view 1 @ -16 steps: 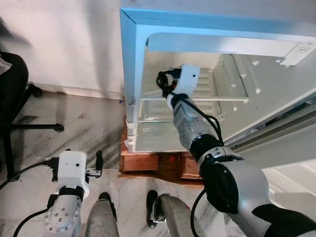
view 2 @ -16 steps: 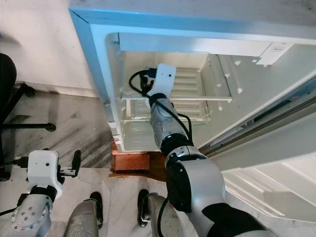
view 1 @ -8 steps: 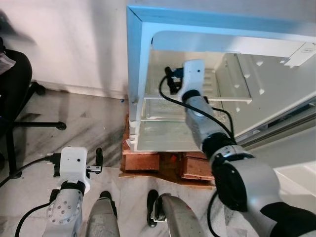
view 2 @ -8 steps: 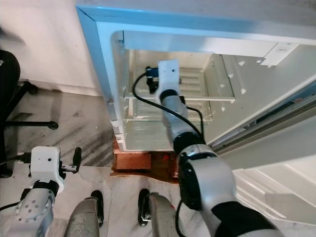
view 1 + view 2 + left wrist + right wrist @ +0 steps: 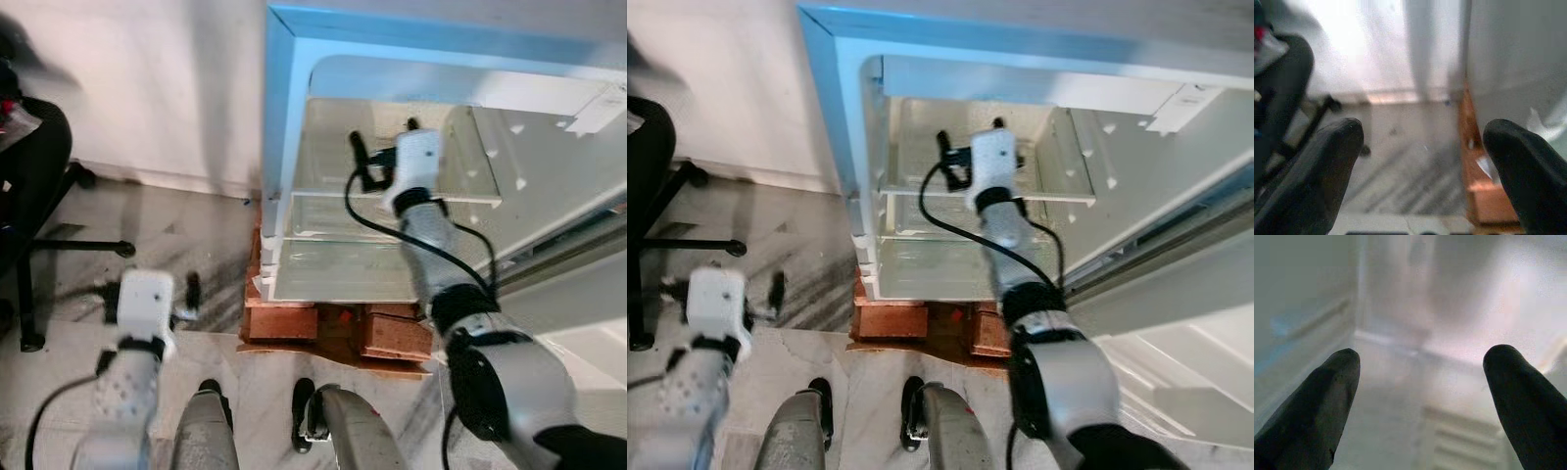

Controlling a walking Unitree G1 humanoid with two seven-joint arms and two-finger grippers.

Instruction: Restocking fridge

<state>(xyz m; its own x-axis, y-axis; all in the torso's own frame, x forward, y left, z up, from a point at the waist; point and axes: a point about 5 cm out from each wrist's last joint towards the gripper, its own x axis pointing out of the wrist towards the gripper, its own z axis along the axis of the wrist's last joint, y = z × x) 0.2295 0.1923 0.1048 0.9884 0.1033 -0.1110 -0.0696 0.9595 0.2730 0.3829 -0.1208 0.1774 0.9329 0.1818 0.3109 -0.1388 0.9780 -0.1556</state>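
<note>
White and pale blue, the fridge [image 5: 294, 117] stands open at my twelve o'clock on a wooden base [image 5: 338, 328]. My right gripper [image 5: 1422, 396] reaches inside above the glass shelf [image 5: 333, 203], fingers spread, pinching nothing. My left gripper [image 5: 1425, 166] hangs at eight o'clock over the floor [image 5: 186, 235], fingers spread, near a chair [image 5: 29, 196].
</note>
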